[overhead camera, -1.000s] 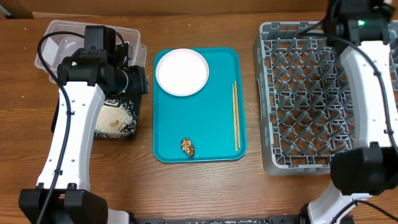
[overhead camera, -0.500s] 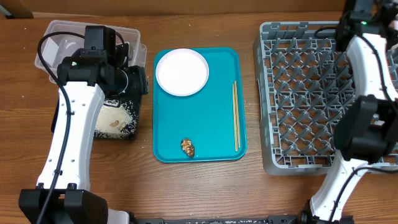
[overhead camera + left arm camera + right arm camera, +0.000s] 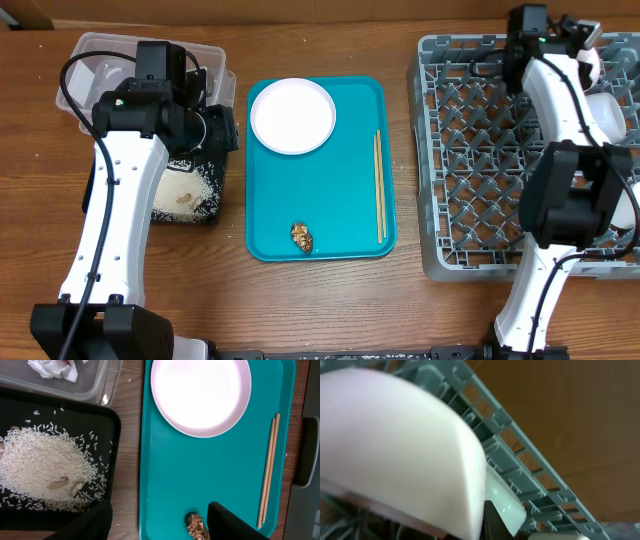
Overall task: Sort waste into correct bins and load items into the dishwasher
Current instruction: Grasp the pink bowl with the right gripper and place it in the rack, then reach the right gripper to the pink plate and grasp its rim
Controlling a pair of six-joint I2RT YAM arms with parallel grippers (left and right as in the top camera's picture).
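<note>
Overhead, we see white plate (image 3: 292, 116), chopsticks (image 3: 379, 186) and brown food lump (image 3: 302, 236) on the teal tray (image 3: 350, 100), with the grey dish rack (image 3: 470, 180) to the right. Left wrist: left gripper (image 3: 160, 522) jaws spread over the tray's near edge. Rice (image 3: 40, 467) lies in the black tray (image 3: 107, 420), wrapper (image 3: 52, 367) in the clear tub (image 3: 100, 385). Right wrist: right gripper (image 3: 492, 522) jaws closed on the rim of a white bowl (image 3: 395, 445) in the rack.

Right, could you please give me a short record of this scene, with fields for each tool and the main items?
left tool: open, holding nothing, by the teal tray's left edge
right tool: shut, at the dish rack, holding a white bowl
plate: on the teal tray, empty
chopsticks: side by side on the teal tray
food lump: on the teal tray, near its front edge
rice: in the black tray
crumpled wrapper: in the clear tub
</note>
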